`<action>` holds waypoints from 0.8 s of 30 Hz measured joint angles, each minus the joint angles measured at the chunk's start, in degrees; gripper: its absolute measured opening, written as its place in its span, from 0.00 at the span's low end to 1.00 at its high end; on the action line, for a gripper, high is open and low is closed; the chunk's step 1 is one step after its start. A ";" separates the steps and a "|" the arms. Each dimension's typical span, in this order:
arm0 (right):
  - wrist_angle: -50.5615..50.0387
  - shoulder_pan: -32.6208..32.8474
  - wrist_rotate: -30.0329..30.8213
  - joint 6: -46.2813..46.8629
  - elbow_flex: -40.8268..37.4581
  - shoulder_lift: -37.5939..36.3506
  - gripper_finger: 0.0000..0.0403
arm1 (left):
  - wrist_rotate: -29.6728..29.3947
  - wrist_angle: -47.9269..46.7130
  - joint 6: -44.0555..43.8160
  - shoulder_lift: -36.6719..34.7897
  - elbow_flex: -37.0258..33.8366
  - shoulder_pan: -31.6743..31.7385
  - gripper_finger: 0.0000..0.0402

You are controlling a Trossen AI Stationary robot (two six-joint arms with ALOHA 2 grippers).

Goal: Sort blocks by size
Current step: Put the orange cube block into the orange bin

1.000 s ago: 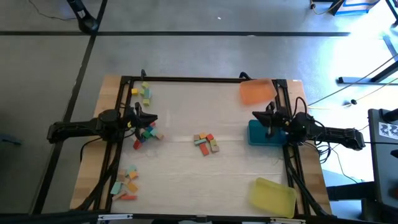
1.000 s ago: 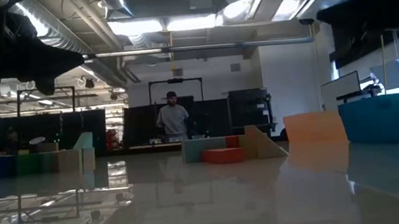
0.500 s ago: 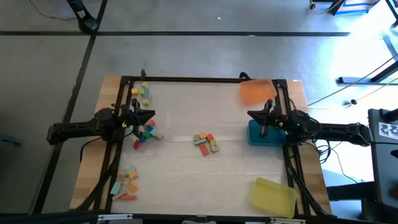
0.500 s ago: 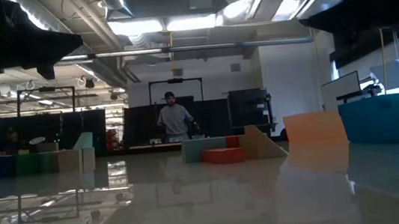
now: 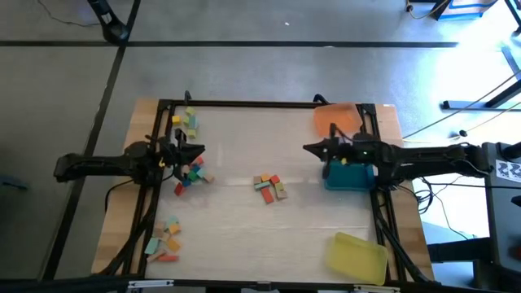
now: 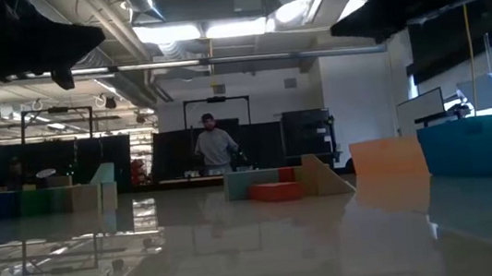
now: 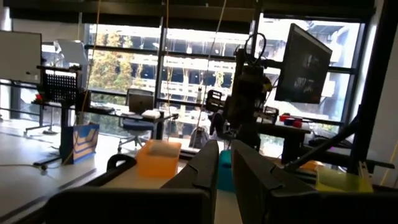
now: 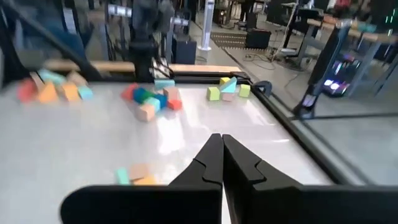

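The blocks lie on the white table in several clusters: one in the middle [image 5: 269,186], one at the left [image 5: 192,171] just below my left gripper, one at the far left [image 5: 188,122] and one at the near left [image 5: 165,242]. My left gripper [image 5: 200,151] hovers at the table's left side, its fingers [image 7: 211,165] all but together with only a thin slit, holding nothing. My right gripper [image 5: 308,148] hangs shut and empty above the table, just left of the teal tray [image 5: 352,176]. The right wrist view looks along its fingers [image 8: 211,155] toward the left clusters [image 8: 152,99].
An orange tray [image 5: 335,120] sits at the far right, the teal tray at mid right, a yellow tray [image 5: 356,256] at the near right. A black frame [image 5: 260,103] borders the table. A person [image 6: 214,146] stands far off in the room.
My right gripper has reached out level from above the teal tray toward the table's middle, rolling as it went, still shut. My left gripper has tipped upward and lifted a little at the left cluster. No block has moved.
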 joint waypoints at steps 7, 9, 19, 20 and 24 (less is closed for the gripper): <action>2.04 0.00 -0.65 -8.70 5.97 10.83 0.01 | 0.00 3.08 0.05 11.72 3.41 0.00 0.08; 1.72 0.00 -1.47 -10.05 7.92 14.01 0.01 | 0.00 2.61 0.41 16.14 5.46 0.00 0.08; -15.67 0.01 -2.50 -9.37 20.01 28.38 0.01 | -0.02 -2.80 0.92 34.76 15.00 -3.26 0.08; -16.97 0.04 -2.77 -7.32 20.81 29.57 0.01 | -0.02 -2.68 0.88 36.09 15.40 -3.67 0.08; -19.47 0.11 -6.68 0.06 22.26 33.58 0.02 | 0.00 -2.95 -0.35 40.96 16.91 -5.04 0.08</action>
